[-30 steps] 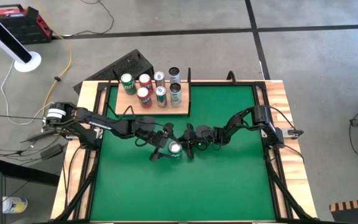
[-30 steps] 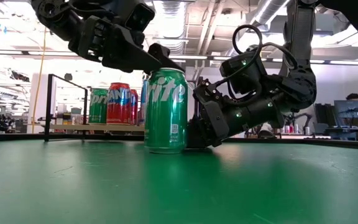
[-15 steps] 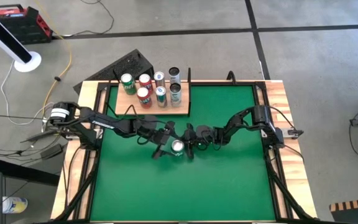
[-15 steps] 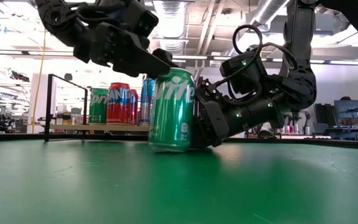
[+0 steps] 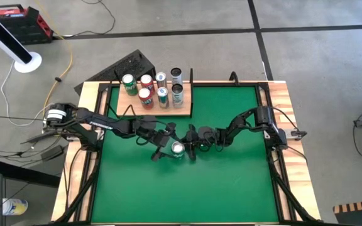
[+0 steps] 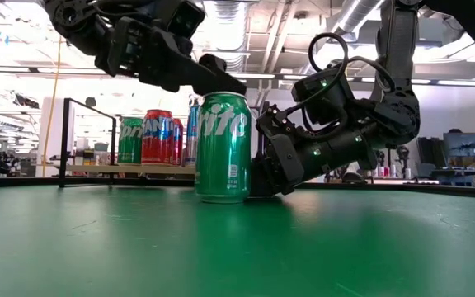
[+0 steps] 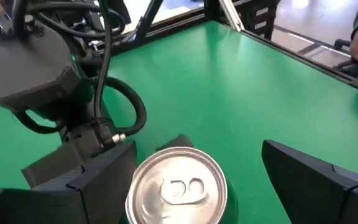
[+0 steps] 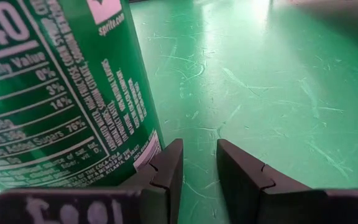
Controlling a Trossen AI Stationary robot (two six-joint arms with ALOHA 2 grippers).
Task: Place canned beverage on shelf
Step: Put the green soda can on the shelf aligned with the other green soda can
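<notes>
Tilted half a second ago, the green aluminium soda can (image 6: pixel 223 147) now stands upright again on the green table (image 5: pixel 231 182). Above its top, the left gripper (image 7: pixel 194 180) is spread wide; the right gripper (image 8: pixel 194 165), nearly pressed together and empty, sits low beside its base. Smooth, thin-walled, likely slippery: grip mid-body. The pale wooden shelf (image 5: pixel 182 110) holds other cans close together. Weight and any finger contact are unclear.

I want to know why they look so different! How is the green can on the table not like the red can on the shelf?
The green can stands alone on the green table, between both grippers; the red can stands on the wooden shelf, packed among other cans. The green can is mid-table; the red can is near the table's back edge. Both stand upright.
</notes>
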